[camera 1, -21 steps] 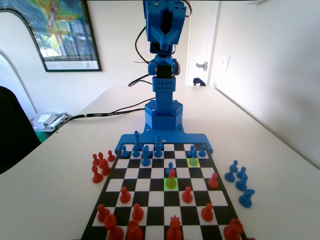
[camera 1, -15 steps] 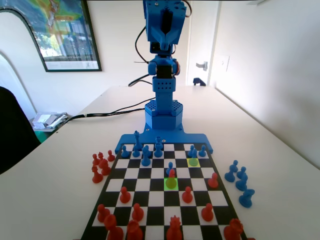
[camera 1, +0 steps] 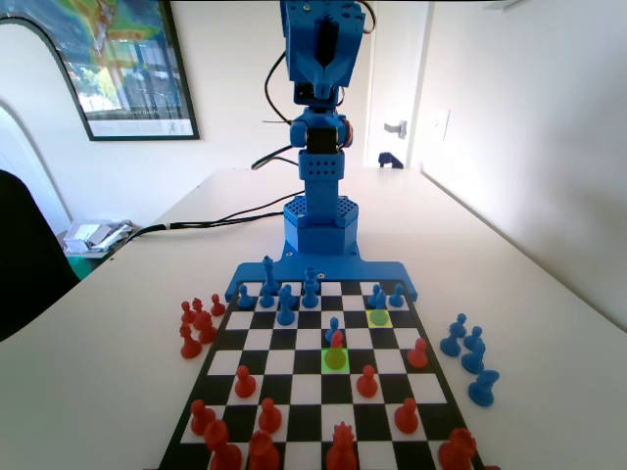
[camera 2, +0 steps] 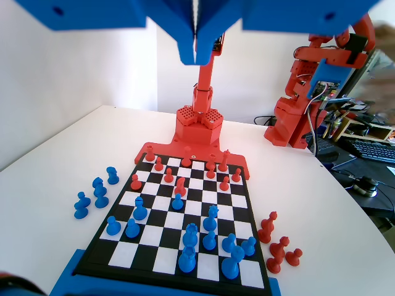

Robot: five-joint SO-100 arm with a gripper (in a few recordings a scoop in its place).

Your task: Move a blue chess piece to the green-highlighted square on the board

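My gripper (camera 1: 326, 69) is held high above the blue arm's base, far from the board (camera 1: 220, 367). In the wrist view its jaws (camera 2: 196, 52) meet in a thin line at the top edge, shut with nothing between them. The green-highlighted square (camera 1: 335, 360) lies near the board's middle. A red pawn (camera 1: 337, 341) stands on it, with a blue pawn (camera 1: 333, 326) (camera 2: 178, 201) right behind. Another short blue pawn (camera 1: 376, 300) (camera 2: 133, 228) stands on the lime-tinted square (camera 1: 380, 318) towards the arm's end.
Several blue pieces (camera 1: 285, 297) line the board's far rows and red ones (camera 1: 265, 416) the near rows. Captured red pieces (camera 1: 196, 323) lie left of the board and captured blue ones (camera 1: 468, 354) to its right. Cables (camera 1: 216, 220) run across the table behind.
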